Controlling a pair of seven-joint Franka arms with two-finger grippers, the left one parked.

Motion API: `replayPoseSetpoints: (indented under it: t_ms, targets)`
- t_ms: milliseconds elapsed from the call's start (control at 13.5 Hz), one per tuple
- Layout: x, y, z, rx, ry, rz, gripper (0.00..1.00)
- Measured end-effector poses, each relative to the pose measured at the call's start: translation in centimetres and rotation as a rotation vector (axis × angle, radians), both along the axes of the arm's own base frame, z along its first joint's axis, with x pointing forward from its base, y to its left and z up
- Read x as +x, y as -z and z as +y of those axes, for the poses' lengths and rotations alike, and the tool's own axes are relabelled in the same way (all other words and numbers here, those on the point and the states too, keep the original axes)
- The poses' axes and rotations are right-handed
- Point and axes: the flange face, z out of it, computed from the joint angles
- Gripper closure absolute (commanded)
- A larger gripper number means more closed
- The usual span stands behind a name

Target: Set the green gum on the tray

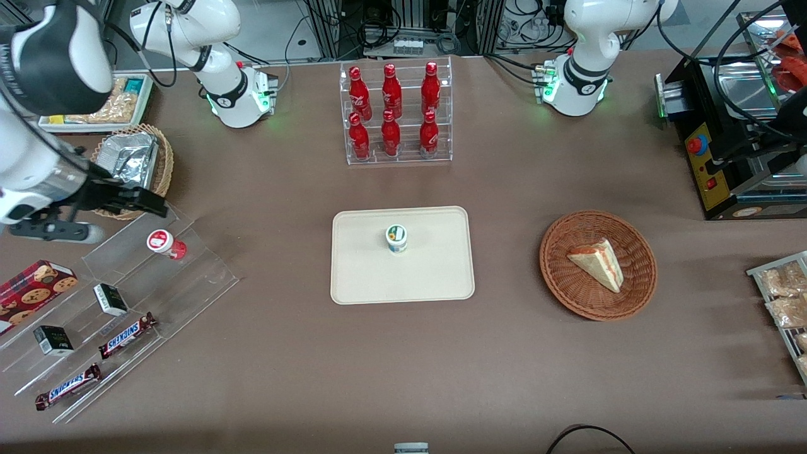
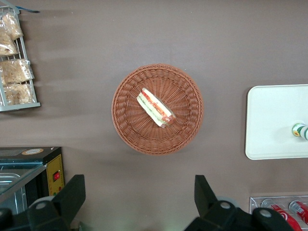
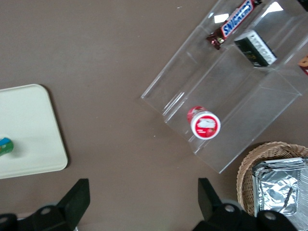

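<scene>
The green gum, a small white bottle with a green band and a green-rimmed lid, stands upright on the cream tray near its middle. It also shows in the left wrist view and in the right wrist view, on the tray. My gripper is open and empty. It hovers toward the working arm's end of the table, above bare table beside the clear stepped stand, well away from the tray. In the right wrist view the gripper has bare table between its fingers.
A red-lidded bottle lies on the clear stand, with Snickers bars and small boxes on lower steps. A foil container sits in a wicker basket. A rack of red bottles stands farther back. A round basket holds a sandwich.
</scene>
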Motion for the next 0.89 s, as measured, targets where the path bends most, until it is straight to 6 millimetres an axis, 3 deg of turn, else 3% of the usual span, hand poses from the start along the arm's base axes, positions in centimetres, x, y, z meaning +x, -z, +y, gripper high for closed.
replayPoseSetpoints:
  t_ms: [369,664,886]
  targets:
    - [0.0,-0.8,-3.9,0.007,-0.035,-0.021,0.0]
    - [0.1,-2.0,-5.4,0.007,-0.053,-0.048,0.0]
    - [0.3,-2.5,-5.2,0.005,-0.06,-0.059,0.0]
